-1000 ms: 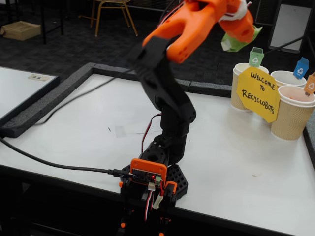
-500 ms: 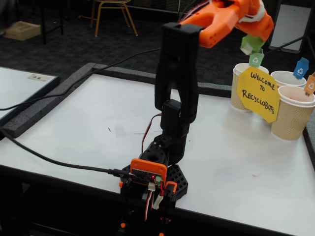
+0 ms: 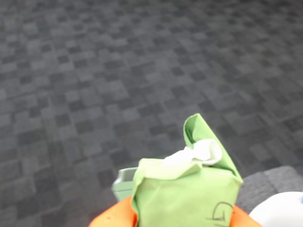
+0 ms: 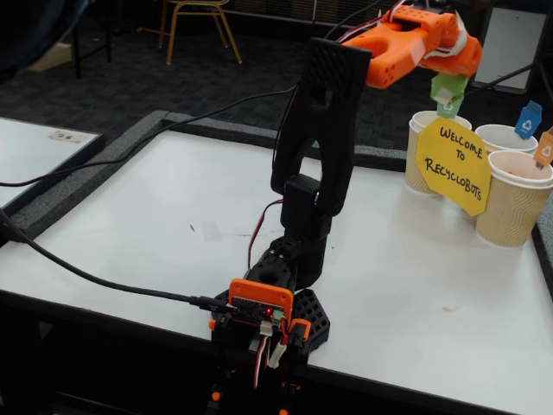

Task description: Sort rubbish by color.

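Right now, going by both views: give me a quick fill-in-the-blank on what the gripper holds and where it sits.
1. The orange gripper is shut on a crumpled paper lump coloured ____.
2. In the fixed view the lump hangs above the ribbed beige paper cup carrying the ____ tag.
3. The yellow octagonal sign reads "Welcome to ____".

Missing words: green; green; Recyclobots

Green paper lump (image 3: 187, 194) with white scrap; orange gripper (image 4: 449, 82), black arm (image 4: 315, 147). Beige ribbed cups (image 4: 510, 203) with green, blue, orange tags; yellow sign (image 4: 453, 164), black lettering. White table (image 4: 155, 216). Grey checkered carpet (image 3: 94, 71).
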Controlling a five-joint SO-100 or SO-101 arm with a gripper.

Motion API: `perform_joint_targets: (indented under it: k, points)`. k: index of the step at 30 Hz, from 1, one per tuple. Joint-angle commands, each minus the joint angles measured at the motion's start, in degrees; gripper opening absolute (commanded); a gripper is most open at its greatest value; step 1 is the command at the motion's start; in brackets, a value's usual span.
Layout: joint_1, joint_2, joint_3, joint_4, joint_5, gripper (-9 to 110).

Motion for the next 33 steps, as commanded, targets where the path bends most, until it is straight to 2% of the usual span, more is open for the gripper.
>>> perform_joint_targets:
  k: [1,7,15,28,33]
  points:
    - [-1.3,2.7,-8.0,-1.8,-2.0,2]
    - [-0.6,2.7,-6.6,-1.8,-1.9,10]
    - [2.6,2.7,-6.6,-2.9,-1.9,15]
    - [4.7,2.5,-5.5,-6.6,-2.0,16]
    - [3.4,10.3,-0.9,-1.3,-1.5,12]
